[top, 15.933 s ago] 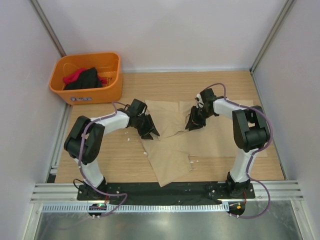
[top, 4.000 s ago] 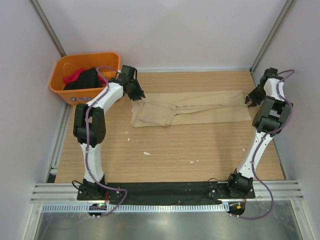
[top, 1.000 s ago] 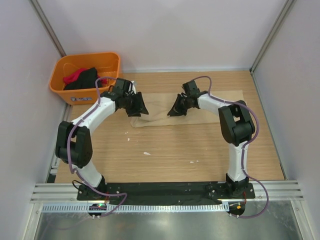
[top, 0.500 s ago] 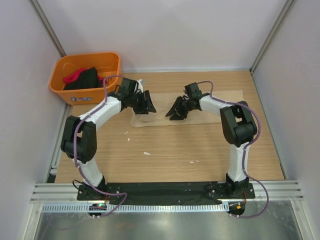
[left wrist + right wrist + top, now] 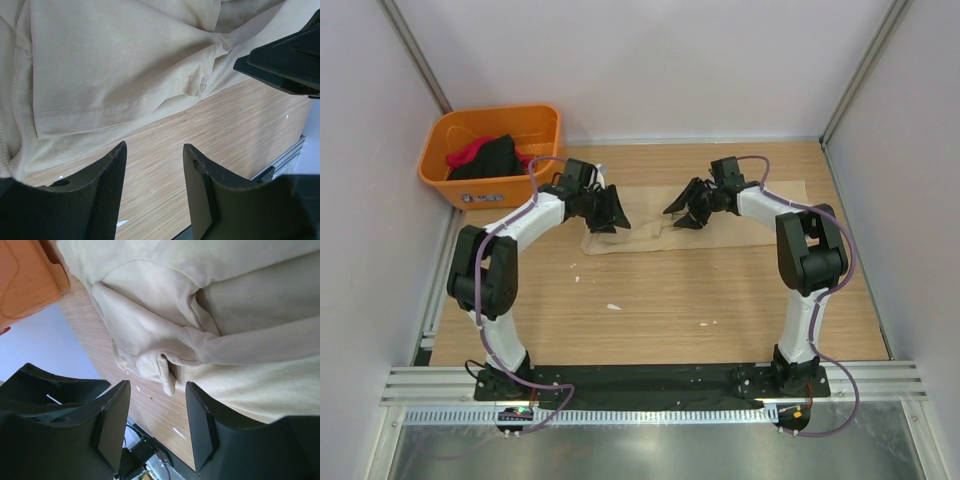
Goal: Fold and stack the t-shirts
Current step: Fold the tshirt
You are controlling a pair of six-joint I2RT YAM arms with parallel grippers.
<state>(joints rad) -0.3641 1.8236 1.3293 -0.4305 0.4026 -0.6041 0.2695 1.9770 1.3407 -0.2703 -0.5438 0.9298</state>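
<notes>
Tan t-shirt [image 5: 650, 238] lay folded into a long strip across the far-mid table [image 5: 650, 320], w/ a bunched fold near its left end. Black & red t-shirts [image 5: 490, 157] sat in the orange basket [image 5: 548, 165] at far-left corner. Left gripper [image 5: 612, 210] hovered over strip's left end, jaws apart, nothing btwn them. Right gripper [image 5: 682, 212] hovered nearer the middle, jaws likewise apart, empty.
</notes>
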